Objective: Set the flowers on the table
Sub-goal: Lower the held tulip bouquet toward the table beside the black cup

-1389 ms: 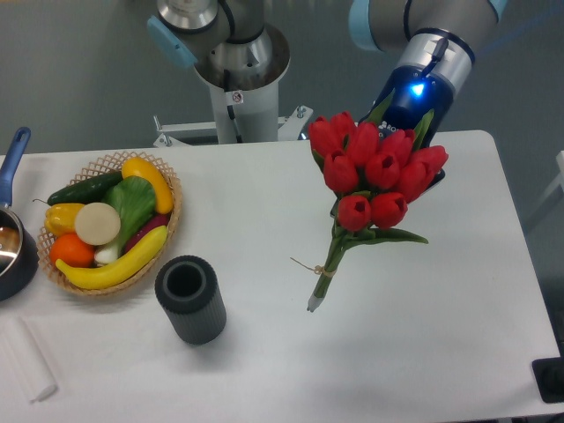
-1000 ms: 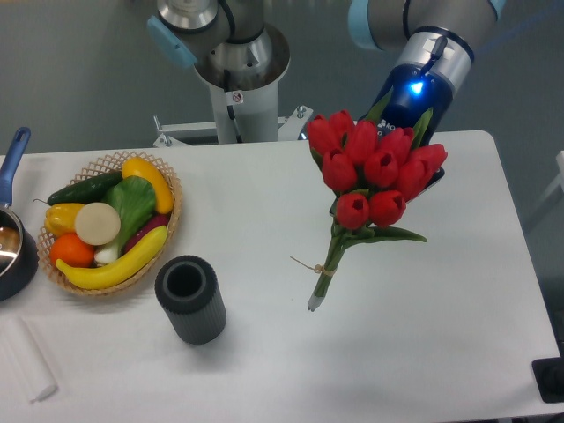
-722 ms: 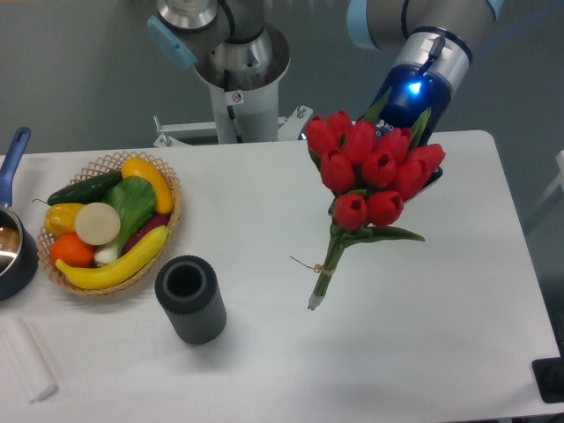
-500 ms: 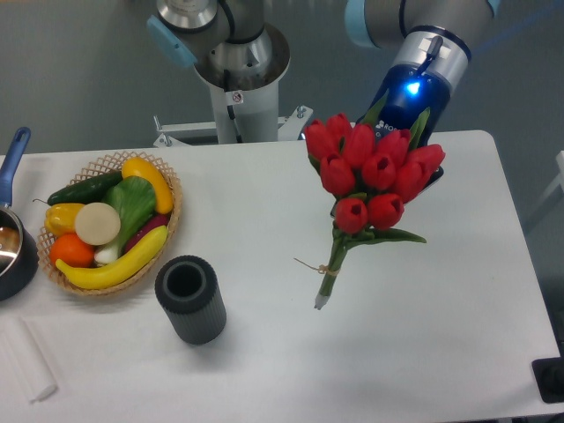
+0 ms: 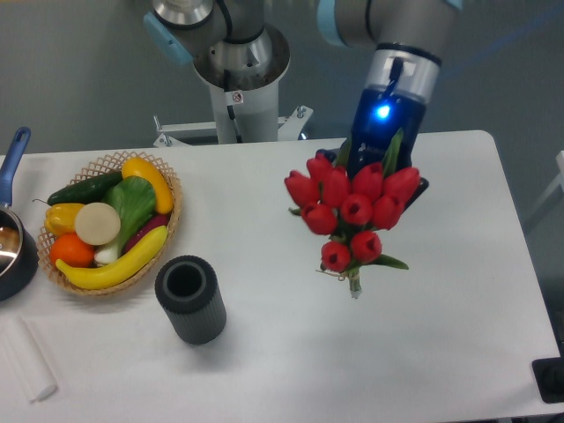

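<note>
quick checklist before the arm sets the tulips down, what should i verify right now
1. Grip on the flowers: cannot tell; the blooms hide the gripper.
2. Bare table below and right of the bunch: ok.
3. Bunch clear of the dark cylinder: ok, well apart.
4. Bunch clear of the wicker basket: ok.
5. Stems touching the table: cannot tell.
6. Flowers already lying flat: not ok, blooms face the camera.

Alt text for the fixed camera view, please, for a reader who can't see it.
A robot arm's end effector holds the flowers, red tulips, above the table. At left sit a wicker basket of produce and a dark ribbed cylinder.
</note>
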Controlling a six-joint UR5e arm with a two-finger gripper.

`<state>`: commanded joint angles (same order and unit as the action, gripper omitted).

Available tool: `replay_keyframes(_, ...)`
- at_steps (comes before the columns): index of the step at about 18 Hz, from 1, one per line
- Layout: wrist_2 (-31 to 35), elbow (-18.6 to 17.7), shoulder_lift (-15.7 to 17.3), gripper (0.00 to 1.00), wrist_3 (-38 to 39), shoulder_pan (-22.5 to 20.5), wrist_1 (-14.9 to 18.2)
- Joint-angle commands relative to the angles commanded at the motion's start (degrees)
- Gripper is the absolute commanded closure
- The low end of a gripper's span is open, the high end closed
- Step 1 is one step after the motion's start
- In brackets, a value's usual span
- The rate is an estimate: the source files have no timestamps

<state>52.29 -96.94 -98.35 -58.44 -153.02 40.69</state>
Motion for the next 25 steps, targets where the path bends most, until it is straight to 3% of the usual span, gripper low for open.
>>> replay_keyframes(5,9.5,-5.1,1.1,0.61,-10.3,1.9,1.8)
replay_keyframes(16,31.5,-7.7,0.3,0.61,-22.8,8.0,8.9)
replay_keyframes(18,36.3,-7.5,-0.8,0.61,-25.4,9.5,12.1)
replay_keyframes(23,39.8,-8.7,-3.7,0.61,-25.8,11.4,12.3)
replay_keyframes(24,41.9,-8.8,-4.6,0.51,-25.9,12.0,12.4)
replay_keyframes(25,43.3,-8.8,-5.4,0.51,-25.9,12.2,12.5)
